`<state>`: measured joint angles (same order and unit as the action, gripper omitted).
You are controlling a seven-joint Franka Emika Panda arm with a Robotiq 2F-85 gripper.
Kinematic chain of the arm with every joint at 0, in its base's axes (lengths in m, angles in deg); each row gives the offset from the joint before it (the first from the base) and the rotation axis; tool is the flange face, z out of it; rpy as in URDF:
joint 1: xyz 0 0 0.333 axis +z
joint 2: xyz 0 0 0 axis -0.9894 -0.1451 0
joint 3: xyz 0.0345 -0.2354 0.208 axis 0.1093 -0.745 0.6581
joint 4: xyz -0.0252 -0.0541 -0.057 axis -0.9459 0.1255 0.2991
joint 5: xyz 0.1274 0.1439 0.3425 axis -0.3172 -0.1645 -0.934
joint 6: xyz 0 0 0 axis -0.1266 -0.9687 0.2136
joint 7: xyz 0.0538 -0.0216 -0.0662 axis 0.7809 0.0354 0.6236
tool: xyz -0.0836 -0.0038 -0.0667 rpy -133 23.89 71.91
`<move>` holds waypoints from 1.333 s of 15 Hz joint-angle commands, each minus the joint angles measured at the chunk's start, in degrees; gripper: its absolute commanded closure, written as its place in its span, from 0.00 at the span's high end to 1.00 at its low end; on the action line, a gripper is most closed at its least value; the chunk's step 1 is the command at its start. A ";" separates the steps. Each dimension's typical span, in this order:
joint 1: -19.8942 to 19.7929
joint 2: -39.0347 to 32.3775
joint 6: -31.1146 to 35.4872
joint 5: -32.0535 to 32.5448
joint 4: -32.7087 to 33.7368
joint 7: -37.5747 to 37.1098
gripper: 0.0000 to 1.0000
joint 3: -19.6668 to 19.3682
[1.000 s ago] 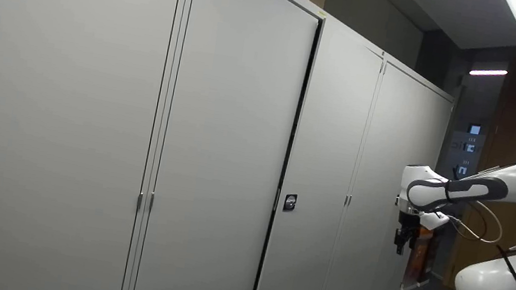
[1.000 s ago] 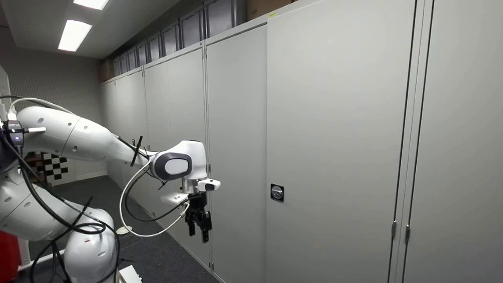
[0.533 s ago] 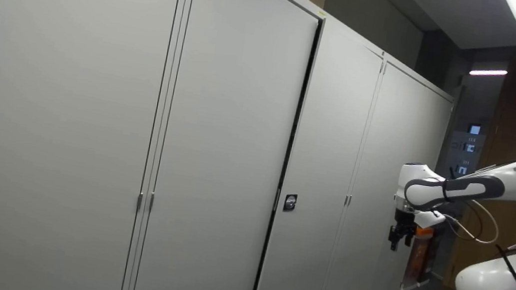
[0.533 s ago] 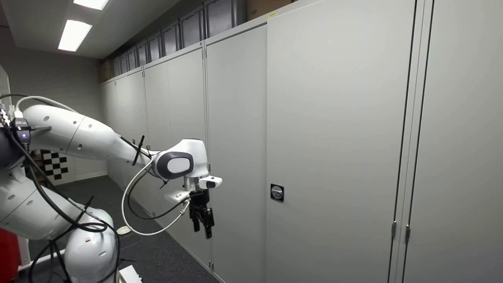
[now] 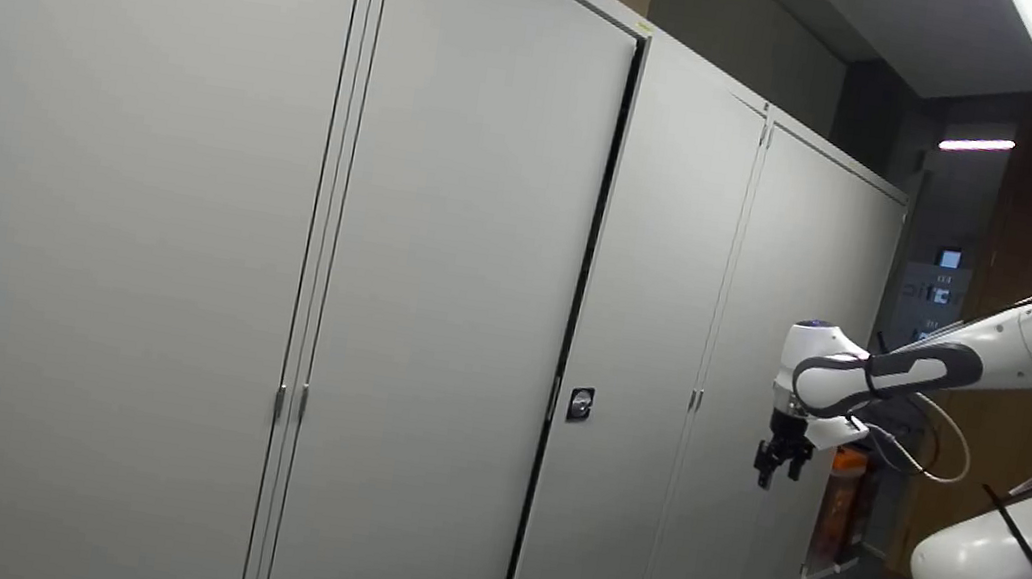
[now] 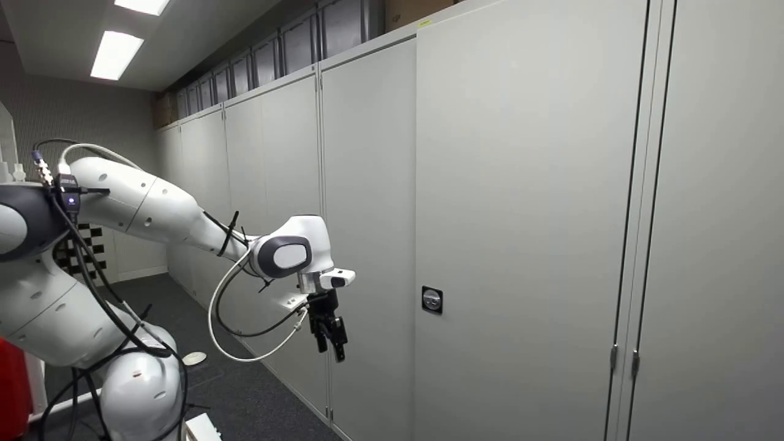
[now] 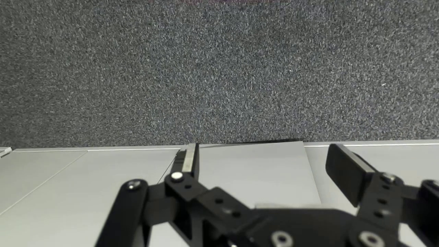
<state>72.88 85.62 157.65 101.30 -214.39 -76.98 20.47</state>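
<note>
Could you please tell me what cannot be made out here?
Cabinet interiors: hidden behind the doors in all views.
Checkered board: partly hidden by the arm in an exterior view.
Red object: cut off by the left edge in an exterior view.
Hand: rear cut off by the bottom edge in the wrist view.

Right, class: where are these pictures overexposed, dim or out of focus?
Both exterior views: ceiling lights burn out to white; in an exterior view, the far end beyond the cupboards is dim; wrist view: carpet crisp, nearest parts of the gripper soft.

Grey bins [image 6: 265, 63] in a row, ceiling lights [image 6: 117, 55], speckled carpet [image 7: 219, 72].
</note>
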 commanded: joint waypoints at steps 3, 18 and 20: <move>0.69 -5.10 2.14 -1.85 4.70 -1.09 1.00 0.30; 1.09 -9.54 8.13 -1.02 12.39 -6.68 1.00 4.21; 1.04 -9.71 8.87 -0.80 13.22 -7.62 1.00 4.92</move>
<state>73.61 77.56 164.85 100.38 -203.54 -82.52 24.63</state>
